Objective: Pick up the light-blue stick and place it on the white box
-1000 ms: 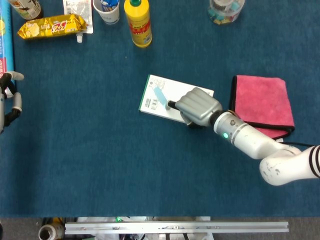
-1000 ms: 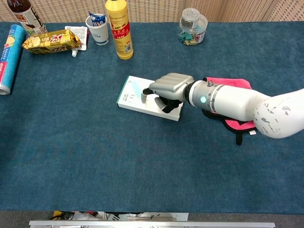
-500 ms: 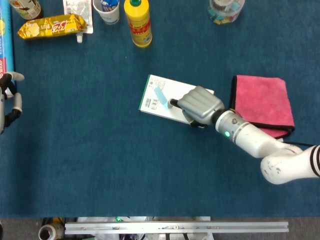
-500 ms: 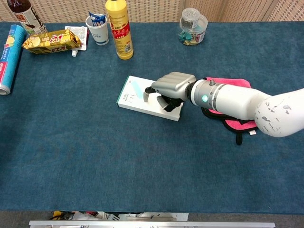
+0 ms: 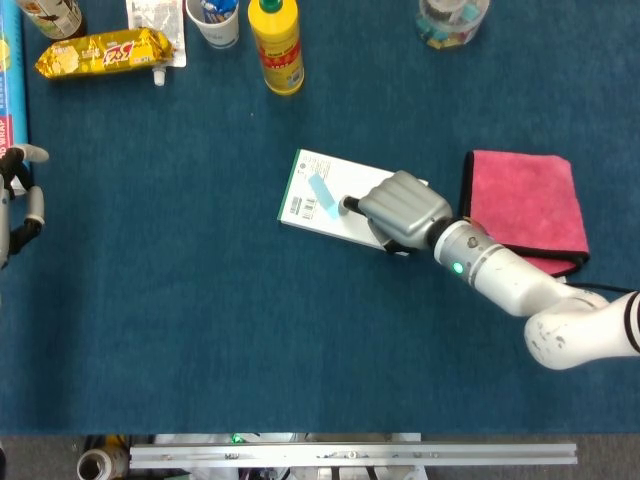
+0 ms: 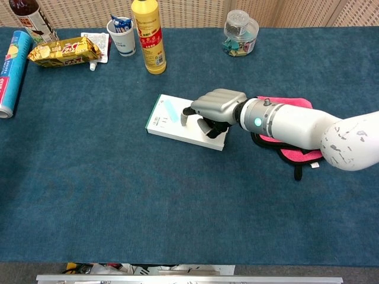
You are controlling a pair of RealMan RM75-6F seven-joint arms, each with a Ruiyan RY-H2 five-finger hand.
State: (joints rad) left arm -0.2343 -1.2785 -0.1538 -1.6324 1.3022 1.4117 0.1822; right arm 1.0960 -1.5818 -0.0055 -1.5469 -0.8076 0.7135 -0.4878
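Observation:
The light-blue stick (image 5: 321, 193) (image 6: 171, 110) lies flat on the left part of the white box (image 5: 345, 172) (image 6: 163, 125), near the table's middle. My right hand (image 5: 402, 208) (image 6: 217, 106) hovers over the box's right half, fingers curled downward. Its fingertips (image 5: 346, 205) sit just right of the stick, with a small gap showing in the chest view, and it holds nothing. My left hand (image 5: 20, 200) stays at the far left edge of the head view, fingers apart and empty.
A pink cloth (image 5: 525, 205) (image 6: 290, 151) lies right of the box, under my right forearm. Along the back stand a yellow bottle (image 5: 275, 45), a paper cup (image 5: 215, 20), a yellow snack pack (image 5: 100, 52) and a clear jar (image 5: 452, 20). A blue tube (image 6: 13, 71) lies far left.
My right hand has drawn back slightly to the right, away from the stick, which stays lying on the box. The left hand has not moved.

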